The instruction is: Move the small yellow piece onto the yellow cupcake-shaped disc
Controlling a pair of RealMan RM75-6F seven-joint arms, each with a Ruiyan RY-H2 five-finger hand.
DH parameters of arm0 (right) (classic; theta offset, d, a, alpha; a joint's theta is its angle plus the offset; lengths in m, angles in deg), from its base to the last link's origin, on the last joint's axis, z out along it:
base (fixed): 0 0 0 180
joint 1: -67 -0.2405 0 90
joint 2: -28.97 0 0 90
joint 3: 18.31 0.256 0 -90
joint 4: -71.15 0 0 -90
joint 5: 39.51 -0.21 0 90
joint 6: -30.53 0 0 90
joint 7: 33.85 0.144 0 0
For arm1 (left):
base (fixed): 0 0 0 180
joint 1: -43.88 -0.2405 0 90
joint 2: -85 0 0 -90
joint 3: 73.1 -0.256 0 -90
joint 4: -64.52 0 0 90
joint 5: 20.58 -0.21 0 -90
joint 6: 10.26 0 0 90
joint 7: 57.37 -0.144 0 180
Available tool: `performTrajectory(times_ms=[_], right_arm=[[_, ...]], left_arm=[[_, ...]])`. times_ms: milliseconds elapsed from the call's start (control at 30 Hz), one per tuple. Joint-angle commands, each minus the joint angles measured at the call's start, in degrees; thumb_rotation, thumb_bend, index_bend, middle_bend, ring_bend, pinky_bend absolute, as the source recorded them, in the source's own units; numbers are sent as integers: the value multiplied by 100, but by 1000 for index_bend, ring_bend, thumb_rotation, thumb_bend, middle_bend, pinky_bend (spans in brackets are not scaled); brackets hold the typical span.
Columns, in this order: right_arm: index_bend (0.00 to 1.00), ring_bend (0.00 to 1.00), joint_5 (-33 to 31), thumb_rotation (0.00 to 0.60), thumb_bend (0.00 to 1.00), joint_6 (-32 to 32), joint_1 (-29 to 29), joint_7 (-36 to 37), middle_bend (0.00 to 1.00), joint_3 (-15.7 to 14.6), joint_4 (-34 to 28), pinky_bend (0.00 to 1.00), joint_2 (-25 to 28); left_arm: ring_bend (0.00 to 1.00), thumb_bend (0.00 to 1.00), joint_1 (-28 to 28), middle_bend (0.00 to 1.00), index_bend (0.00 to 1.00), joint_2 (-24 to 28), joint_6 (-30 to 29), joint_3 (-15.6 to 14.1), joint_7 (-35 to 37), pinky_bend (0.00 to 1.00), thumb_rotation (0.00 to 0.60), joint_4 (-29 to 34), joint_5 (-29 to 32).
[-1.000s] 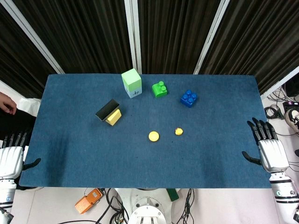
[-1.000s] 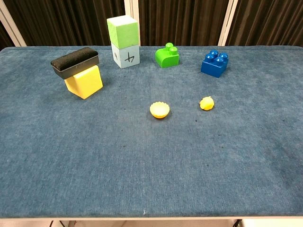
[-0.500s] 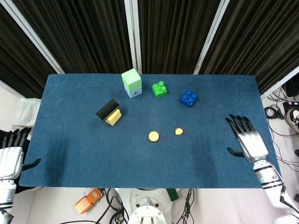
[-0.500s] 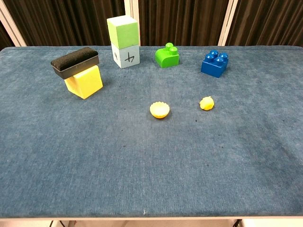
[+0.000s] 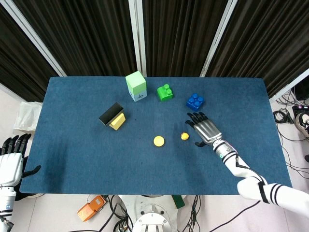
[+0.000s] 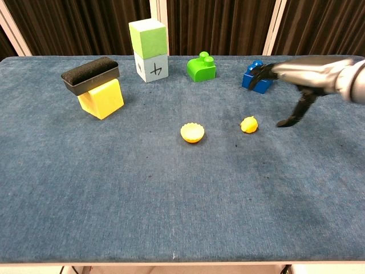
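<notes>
The small yellow piece (image 5: 184, 136) (image 6: 248, 124) lies on the blue table, right of the yellow cupcake-shaped disc (image 5: 159, 141) (image 6: 193, 132). My right hand (image 5: 204, 129) (image 6: 299, 77) hovers open just right of the small piece, fingers spread, holding nothing. Off the table's left front corner my left hand (image 5: 10, 163) stays open; only the head view shows it.
A blue brick (image 5: 195, 101) (image 6: 258, 77) sits right behind the right hand. A green brick (image 5: 165, 92), a green-and-pale-blue cube stack (image 5: 136, 86) and a black eraser on a yellow block (image 5: 113, 116) stand further back and left.
My right hand has swung in from the table's right edge toward the middle and now hangs beside the small yellow piece. The person's hand at far left is gone.
</notes>
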Motion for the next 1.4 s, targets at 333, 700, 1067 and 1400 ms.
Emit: performTrajectory(times_ms=[333, 700, 1067, 1400], right_arm=[[407, 27, -279, 600, 349, -229, -403, 148, 89, -86, 863, 145, -784], [653, 106, -191, 600, 467, -111, -510, 489, 181, -85, 1260, 189, -1054], [664, 108, 194, 600, 480, 106, -702, 797, 192, 96, 410, 190, -717], [635, 108, -172, 600, 480, -228, -1239, 317, 192, 164, 626, 190, -1225]], left_arm=[[51, 35, -21, 80, 66, -57, 27, -8, 102, 0, 600, -138, 41], [50, 36, -79, 80, 66, -105, 13, -28, 196, 0, 600, -259, 69], [51, 35, -79, 80, 66, -90, -6, -14, 209, 0, 600, -260, 37], [50, 35, -173, 80, 66, -100, -53, -50, 282, 0, 600, -324, 73]])
